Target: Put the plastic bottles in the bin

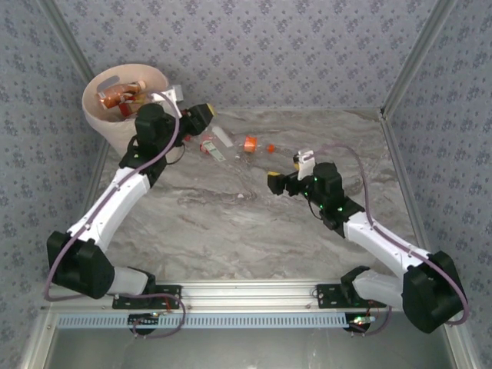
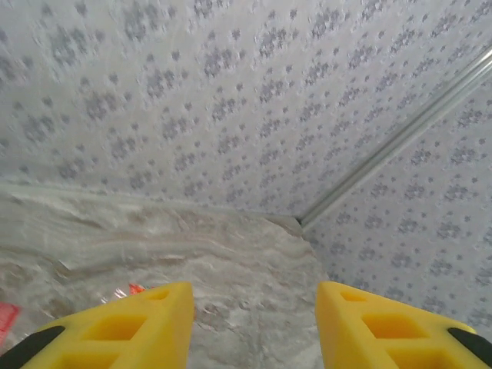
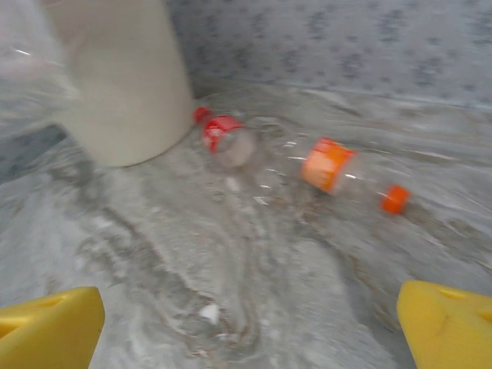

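The pale bin (image 1: 108, 115) stands at the table's far left corner with several bottles (image 1: 121, 96) inside. Two clear bottles lie on the marble to its right: one with a red label (image 1: 211, 148) and one with an orange label (image 1: 249, 144) and orange cap (image 1: 270, 147). My left gripper (image 1: 207, 114) hovers open beside the bin, above the red-label bottle; its yellow fingers (image 2: 142, 323) frame bare table. My right gripper (image 1: 275, 183) is open, well over the table, facing the red-label bottle (image 3: 225, 139), the orange-label bottle (image 3: 327, 163) and the bin (image 3: 123, 77).
Patterned walls close in the table on the far side and both flanks, with a metal corner strip (image 2: 392, 142) at the back right. A small white speck (image 3: 208, 311) lies on the marble in front of the right gripper.
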`<state>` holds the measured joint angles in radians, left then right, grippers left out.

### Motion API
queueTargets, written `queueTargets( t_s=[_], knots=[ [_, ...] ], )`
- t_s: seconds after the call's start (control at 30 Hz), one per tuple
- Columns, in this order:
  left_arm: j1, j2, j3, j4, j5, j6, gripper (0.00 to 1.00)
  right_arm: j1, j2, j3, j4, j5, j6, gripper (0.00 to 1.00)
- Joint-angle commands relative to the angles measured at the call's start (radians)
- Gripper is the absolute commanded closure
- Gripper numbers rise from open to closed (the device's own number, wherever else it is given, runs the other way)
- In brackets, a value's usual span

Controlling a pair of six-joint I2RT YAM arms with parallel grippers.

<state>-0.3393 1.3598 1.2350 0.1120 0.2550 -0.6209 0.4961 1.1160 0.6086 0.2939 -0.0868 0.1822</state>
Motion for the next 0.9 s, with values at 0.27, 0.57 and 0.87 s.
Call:
queueTargets(
  t_s=[0.27, 0.57, 0.87],
  knots=[
    [0.151, -0.048, 0.33, -0.157, -0.14, 0.216, 0.55, -0.026, -0.035, -0.046, 0.073, 0.215, 0.083, 0.0],
    [0.32, 0.068, 0.592, -0.287, -0.158, 0.243, 0.59, -0.037, -0.02, -0.051, 0.083, 0.207, 0.089, 0.0],
    [0.488, 0.238, 0.678, -0.29, -0.129, 0.175, 0.6, -0.041, -0.002, -0.046, 0.083, 0.197, 0.099, 0.0]
  ],
)
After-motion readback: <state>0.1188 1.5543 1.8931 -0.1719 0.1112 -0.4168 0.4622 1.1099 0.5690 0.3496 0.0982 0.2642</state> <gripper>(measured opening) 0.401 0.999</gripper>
